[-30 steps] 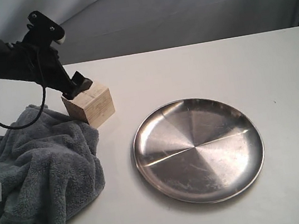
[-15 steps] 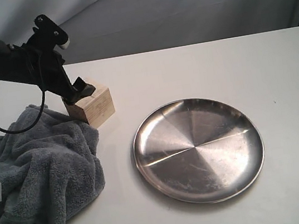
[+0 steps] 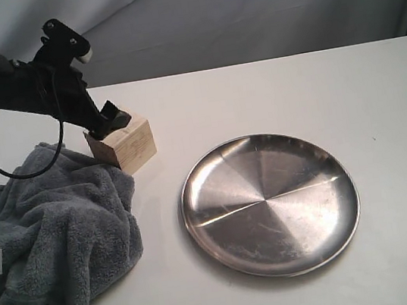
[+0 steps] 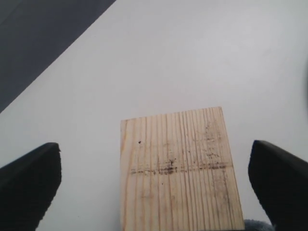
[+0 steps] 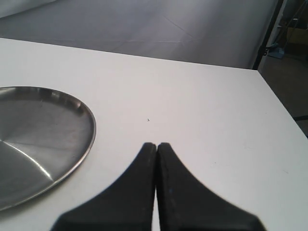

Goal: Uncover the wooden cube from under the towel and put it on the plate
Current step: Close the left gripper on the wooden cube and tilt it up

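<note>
Cube: the wooden cube [image 3: 126, 145] stands uncovered on the white worktop [image 3: 271, 89], against the edge of the towel [image 3: 55, 236], apart from the plate [image 3: 270, 202].
Left claw [image 3: 111, 122]: spread wide — straddling the cube, gripping nothing.
Right claw [image 5: 156, 147]: pressed shut, holding nothing, near the plate's rim.
</note>
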Controlling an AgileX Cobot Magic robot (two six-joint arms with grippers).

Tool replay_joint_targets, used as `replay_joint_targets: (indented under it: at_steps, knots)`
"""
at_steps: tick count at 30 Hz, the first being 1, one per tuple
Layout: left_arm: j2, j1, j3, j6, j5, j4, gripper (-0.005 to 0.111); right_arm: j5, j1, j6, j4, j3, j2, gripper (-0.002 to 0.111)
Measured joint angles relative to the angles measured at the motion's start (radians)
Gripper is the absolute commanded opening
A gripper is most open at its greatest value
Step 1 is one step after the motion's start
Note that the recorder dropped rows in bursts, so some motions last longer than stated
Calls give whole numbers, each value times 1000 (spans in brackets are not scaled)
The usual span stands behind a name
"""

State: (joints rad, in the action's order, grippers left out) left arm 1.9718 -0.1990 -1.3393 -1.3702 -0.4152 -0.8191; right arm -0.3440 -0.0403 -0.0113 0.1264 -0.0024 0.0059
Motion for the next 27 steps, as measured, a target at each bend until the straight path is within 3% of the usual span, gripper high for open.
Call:
replay_joint_targets:
  at_steps: [16,27]
  knots:
    - [87,-24,-21,2,63,-11,105,0,0,0,0,0,0,0]
    - [137,-24,-81,81,-4,-15,105,0,0,0,0,0,0,0]
